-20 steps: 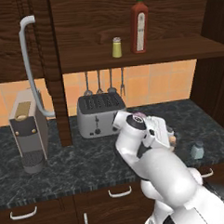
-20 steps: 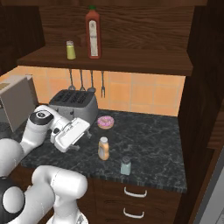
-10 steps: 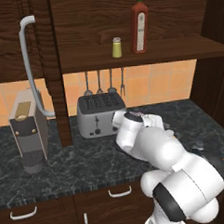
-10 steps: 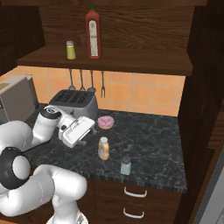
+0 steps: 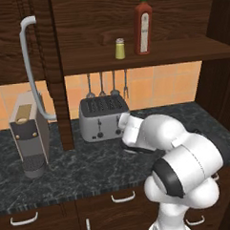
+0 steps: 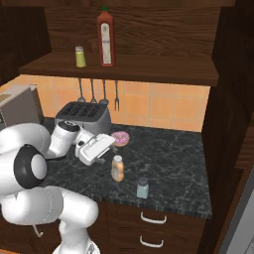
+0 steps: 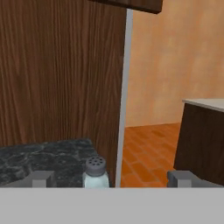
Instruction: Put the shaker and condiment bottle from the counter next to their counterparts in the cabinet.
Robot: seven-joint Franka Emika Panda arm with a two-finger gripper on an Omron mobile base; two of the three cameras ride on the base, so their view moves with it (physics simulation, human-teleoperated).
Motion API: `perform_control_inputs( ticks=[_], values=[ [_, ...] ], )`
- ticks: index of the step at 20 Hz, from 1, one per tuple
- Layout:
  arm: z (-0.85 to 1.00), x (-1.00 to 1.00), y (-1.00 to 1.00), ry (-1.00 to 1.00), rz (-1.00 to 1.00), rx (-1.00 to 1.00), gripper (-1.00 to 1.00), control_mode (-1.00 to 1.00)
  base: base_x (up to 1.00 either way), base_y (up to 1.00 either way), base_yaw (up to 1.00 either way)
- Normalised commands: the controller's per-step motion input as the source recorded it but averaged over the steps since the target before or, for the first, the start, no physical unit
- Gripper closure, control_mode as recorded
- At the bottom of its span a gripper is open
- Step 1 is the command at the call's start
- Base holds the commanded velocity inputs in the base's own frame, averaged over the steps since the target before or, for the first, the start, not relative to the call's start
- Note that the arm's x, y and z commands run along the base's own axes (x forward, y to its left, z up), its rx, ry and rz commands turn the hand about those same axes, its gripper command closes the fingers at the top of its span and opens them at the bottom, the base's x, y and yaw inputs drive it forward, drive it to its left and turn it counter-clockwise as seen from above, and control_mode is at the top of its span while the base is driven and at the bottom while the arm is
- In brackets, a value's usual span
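The pale blue-grey shaker (image 6: 142, 188) stands near the counter's front edge, with the small orange condiment bottle (image 6: 117, 168) just left of it and further back. My gripper (image 6: 105, 145) hovers low over the counter just left of the bottle, pointing right. In the hand view the shaker (image 7: 96, 173) sits between the wide-apart fingertips (image 7: 41, 178), left of centre; the gripper (image 7: 111, 179) is open and holds nothing. On the cabinet (image 6: 149, 74) shelf stand the counterparts: a yellow-green shaker (image 6: 79, 56) and a tall red bottle (image 6: 105, 37), the same shaker (image 5: 119, 48) and bottle (image 5: 143, 27) showing in the left base view.
A silver toaster (image 6: 83, 116) stands behind the hand, with a pink donut (image 6: 120, 139) to its right. A coffee machine (image 5: 29, 133) stands at the left. The open cabinet door hangs with its curved grey handle (image 5: 30, 59). Utensils (image 5: 102, 84) hang on the tiled wall.
The arm has folded higher and swung round, carrying the hand a little to the right toward the bottle. The jaws have stayed open. The bottle and shaker have not moved.
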Motion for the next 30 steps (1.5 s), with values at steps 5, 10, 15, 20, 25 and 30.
perform_control_inputs(
  ticks=[5, 10, 15, 20, 25, 30],
  values=[
    [-0.13, 0.0, -0.05, -0.08, 0.03, 0.0, -1.0, -1.0, 0.0, 0.0, 0.0],
    [-0.35, 0.0, 0.0, -0.1, 0.09, 0.0, -1.0, -1.0, 0.0, 0.0, 0.0],
    [-0.09, 0.18, -0.18, -0.03, 0.03, 0.0, -1.0, -1.0, 0.0, 0.0, 0.0],
    [0.0, 0.67, -0.23, 0.0, 0.05, 0.0, -1.0, -1.0, 0.0, 0.0, 0.0],
    [-0.04, 0.05, 0.04, 0.0, 0.0, 0.0, -1.0, -1.0, 0.0, 0.0, 0.0],
    [-0.25, -0.01, 0.2, 0.0, 0.0, 0.0, -1.0, -1.0, 0.0, 0.0, 0.0]
  ],
)
